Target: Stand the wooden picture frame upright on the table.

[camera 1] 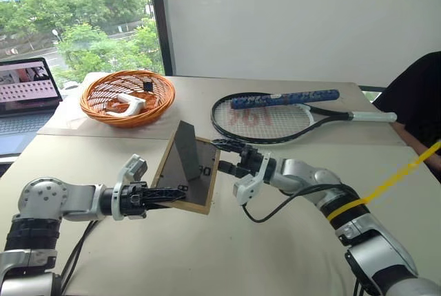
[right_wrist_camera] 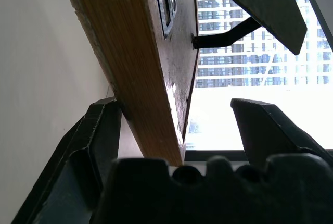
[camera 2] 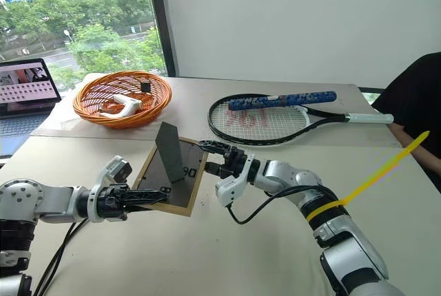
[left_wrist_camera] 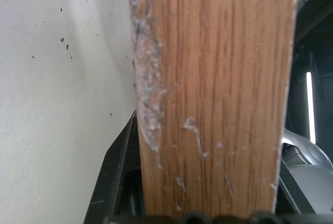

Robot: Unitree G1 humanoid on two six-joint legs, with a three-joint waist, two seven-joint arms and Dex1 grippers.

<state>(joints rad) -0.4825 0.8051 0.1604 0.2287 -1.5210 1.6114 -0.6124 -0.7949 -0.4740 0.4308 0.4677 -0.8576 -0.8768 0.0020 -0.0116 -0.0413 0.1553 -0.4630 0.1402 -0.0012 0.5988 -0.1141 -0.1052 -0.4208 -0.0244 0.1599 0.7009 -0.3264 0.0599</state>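
Both head cams sit up high looking forward and down over the table (camera 1: 289,255), basically the same scene, slightly offset sideways. Each wrist cam looks along its own fingers, super close on the wooden picture frame (left_wrist_camera: 213,99), from opposite sides.

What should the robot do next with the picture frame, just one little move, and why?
Probably close the right gripper on the frame's edge. The wooden picture frame hangs tilted above the table, pinched at one edge by the left gripper, its stand folded out. The right fingers straddle the opposite edge, one pad not yet touching. A second grip would steady it for setting down.
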